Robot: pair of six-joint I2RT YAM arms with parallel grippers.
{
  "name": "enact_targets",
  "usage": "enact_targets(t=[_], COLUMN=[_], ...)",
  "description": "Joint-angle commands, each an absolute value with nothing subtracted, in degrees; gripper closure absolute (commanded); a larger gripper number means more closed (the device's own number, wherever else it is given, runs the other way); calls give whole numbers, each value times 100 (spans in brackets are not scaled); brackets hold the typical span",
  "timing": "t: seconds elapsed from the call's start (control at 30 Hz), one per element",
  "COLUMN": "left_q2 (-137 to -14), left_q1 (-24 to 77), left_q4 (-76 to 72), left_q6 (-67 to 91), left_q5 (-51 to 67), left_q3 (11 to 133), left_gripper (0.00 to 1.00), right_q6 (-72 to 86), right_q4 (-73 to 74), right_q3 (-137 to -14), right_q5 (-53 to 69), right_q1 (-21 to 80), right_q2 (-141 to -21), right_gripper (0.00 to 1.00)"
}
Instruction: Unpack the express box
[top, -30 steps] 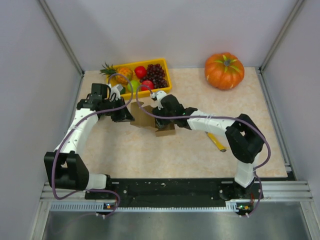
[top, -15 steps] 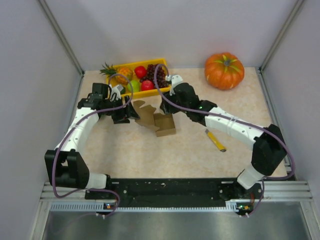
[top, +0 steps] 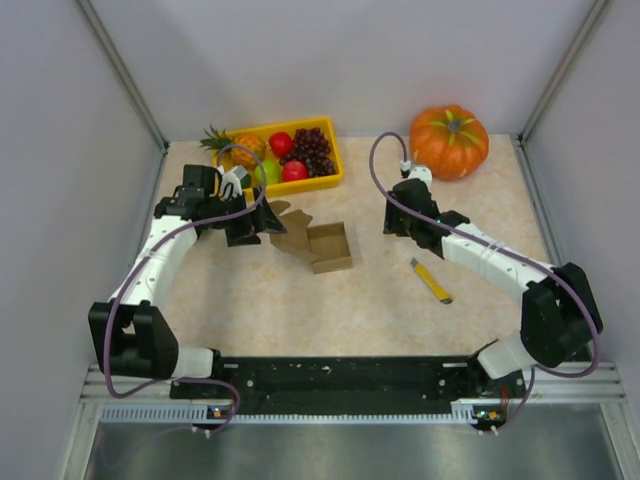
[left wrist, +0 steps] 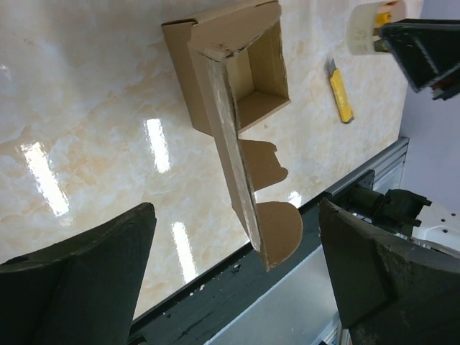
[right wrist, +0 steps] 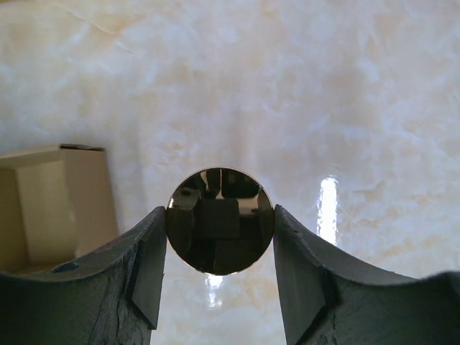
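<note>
Cardboard express box [top: 325, 245] open, left of centre; left gripper [top: 264, 228] spread wide just left of it, holding nothing; right gripper [right wrist: 219, 215] clamped on small round item [right wrist: 215, 248], right of box; slip risk from pinch on curved sides.

There are one express box [top: 330, 247], one pumpkin [top: 449, 141], one yellow fruit tray [top: 305, 183], one yellow cutter [top: 432, 281], one round shiny disc [right wrist: 219, 221]

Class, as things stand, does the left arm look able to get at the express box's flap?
Probably yes: the left claw is open, and the open flap of the express box stands just ahead of it, nothing in the way. The right claw, holding a small round item, is off to the side.
</note>
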State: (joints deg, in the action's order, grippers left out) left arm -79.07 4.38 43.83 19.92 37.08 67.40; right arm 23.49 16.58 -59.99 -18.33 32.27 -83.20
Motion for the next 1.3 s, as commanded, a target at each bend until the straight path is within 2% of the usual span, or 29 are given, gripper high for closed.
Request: enact_targets(t=[0.0,0.23,0.53,0.77,0.87,1.1,1.27], left_q2=[-7603,-7480,-7330,-7023,-6900,-6390,-5837], left_q1=[439,439,439,439,439,439,439], left_q4=[4087,4096,4034,4096,4166,4368,4185], left_q6=[2030,2013,2074,2022,2056,2153,2425], left_q5=[4043,4087,4175,3938,3771,3121,3251], left_q3=[6961,6987,7119,7137,7128,7172,6769], left_gripper=[1,1,1,1,1,1,1], right_q6=[2812,2839,2926,2980,2892,2830,2751], right_q4=[1477,1336,1800,2258,2434,2882,3128], right_q3=[-5942,-5827,-6160,-6460,-6653,-6584,-5872], right_q5=[-2433,-2409,-2268,-2320,-2268,-2118,-1627], right_q1=[3024,2664,2628,2619,2610,2619,2610], right_q2=[-8454,-9113,-9606,-9256,-8930,-7912,-6883], right_gripper=[71,72,59,24,18,16,17])
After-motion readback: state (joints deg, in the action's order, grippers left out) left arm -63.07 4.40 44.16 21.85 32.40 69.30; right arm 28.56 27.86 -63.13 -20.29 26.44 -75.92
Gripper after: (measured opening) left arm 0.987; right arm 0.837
